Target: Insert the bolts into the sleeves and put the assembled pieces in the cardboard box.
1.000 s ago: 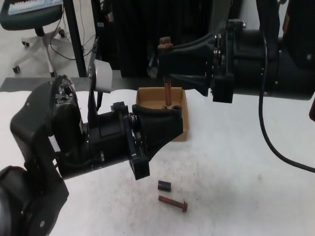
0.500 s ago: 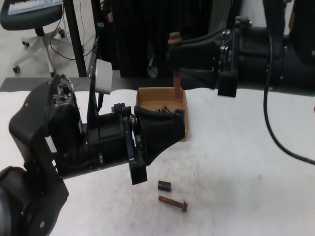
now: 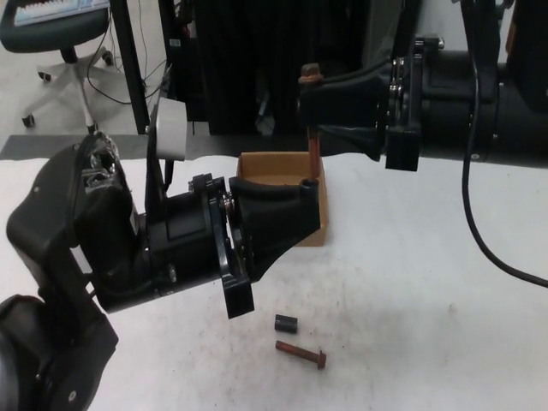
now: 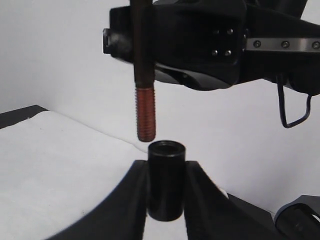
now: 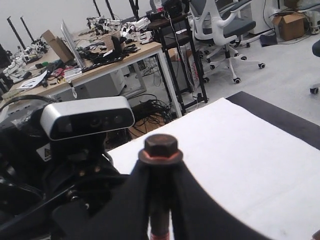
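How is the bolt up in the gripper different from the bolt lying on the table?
The held bolt stands upright, head on top; the loose bolt lies flat on its side. The held bolt is pinched in the right gripper, up in the air just above the held sleeve; the loose bolt rests on the bench, with nothing gripping it, beside the loose sleeve. Both are reddish-brown with a wider head at one end.

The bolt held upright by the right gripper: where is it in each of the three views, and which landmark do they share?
High view: the bolt hangs upper centre, lower end against the cardboard box.
Left wrist view: the bolt hangs just above the sleeve in the left gripper.
Right wrist view: the bolt head faces the camera, between the fingers.
Shared landmark: the right gripper clamped on it.
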`<move>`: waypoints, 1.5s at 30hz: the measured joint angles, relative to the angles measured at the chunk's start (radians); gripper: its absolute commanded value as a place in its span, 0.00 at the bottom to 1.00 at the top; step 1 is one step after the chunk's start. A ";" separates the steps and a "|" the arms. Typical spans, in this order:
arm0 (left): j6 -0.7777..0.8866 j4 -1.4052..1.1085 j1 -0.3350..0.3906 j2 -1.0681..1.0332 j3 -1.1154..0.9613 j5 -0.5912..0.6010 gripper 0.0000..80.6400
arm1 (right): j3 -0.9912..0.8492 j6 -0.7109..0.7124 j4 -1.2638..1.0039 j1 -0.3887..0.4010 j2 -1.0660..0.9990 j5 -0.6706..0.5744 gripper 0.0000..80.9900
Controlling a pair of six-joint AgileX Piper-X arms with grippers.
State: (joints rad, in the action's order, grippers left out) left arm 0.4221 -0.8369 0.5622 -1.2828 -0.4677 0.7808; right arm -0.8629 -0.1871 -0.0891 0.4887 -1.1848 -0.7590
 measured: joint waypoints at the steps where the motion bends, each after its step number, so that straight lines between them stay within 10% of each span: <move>1: 0.000 0.000 0.000 0.000 0.000 0.000 0.00 | 0.000 0.000 0.000 0.000 0.000 0.000 0.01; 34: 0.023 -0.026 -0.042 0.000 0.007 -0.004 0.00 | 0.000 -0.014 -0.015 0.046 0.000 -0.010 0.01; 45: -0.398 -0.062 -0.043 0.000 0.012 -0.022 0.00 | 0.002 -0.039 -0.092 0.046 0.000 -0.026 0.01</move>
State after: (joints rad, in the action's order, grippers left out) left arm 0.0238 -0.8989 0.5191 -1.2828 -0.4558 0.7584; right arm -0.8604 -0.2257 -0.1815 0.5350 -1.1848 -0.7848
